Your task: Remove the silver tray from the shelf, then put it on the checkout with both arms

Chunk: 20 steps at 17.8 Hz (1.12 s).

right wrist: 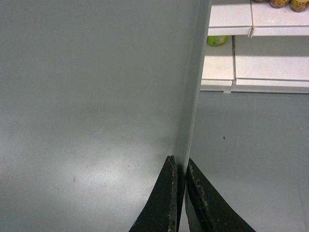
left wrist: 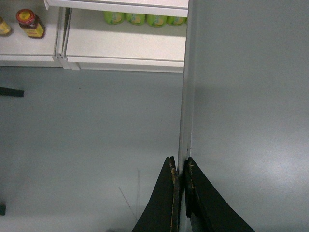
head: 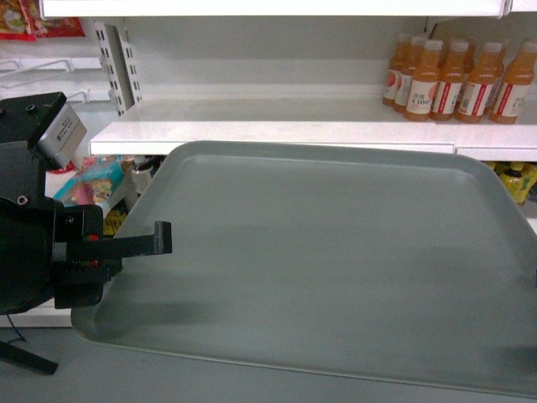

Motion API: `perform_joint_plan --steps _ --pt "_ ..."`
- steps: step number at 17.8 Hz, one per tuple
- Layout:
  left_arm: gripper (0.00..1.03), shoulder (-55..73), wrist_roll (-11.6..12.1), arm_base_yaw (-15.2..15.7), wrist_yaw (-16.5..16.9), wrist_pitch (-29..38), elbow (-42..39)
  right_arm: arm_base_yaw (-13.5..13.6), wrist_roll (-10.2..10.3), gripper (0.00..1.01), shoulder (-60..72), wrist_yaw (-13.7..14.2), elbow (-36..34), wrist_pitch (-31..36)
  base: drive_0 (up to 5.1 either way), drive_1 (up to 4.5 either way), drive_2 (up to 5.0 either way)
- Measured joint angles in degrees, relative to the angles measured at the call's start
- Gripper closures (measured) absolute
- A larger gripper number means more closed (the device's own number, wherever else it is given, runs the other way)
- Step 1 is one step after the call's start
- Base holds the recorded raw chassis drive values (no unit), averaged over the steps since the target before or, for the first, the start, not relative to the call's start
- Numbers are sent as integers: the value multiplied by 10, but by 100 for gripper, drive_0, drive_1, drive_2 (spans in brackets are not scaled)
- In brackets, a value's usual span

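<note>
The left gripper (left wrist: pixel 181 176) was pinched on the left rim of the silver tray (head: pixel 336 252); the right gripper (right wrist: pixel 179 174) was pinched on the opposite rim. The tray hung between them, apparently clear of the shelf (head: pixel 277 130) beyond, above grey floor. Removal looked done; carrying to the checkout, not visible, remained. Juice bottles (head: pixel 457 80) stood farther back.

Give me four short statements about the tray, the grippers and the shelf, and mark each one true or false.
1. The left gripper is shut on the silver tray's rim. True.
2. The right gripper hangs open, clear of the tray. False: it pinches the opposite rim.
3. The tray lies flat on the shelf. False: it is held in front of the shelf, over the grey floor.
4. Orange juice bottles stand on the shelf. True.
</note>
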Motion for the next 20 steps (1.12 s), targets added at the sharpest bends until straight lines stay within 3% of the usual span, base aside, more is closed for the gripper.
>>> perform_joint_plan --steps 20 --pt "100 0 -1 0 0 0 0 0 2 98 0 0 -1 -2 9 -415 433"
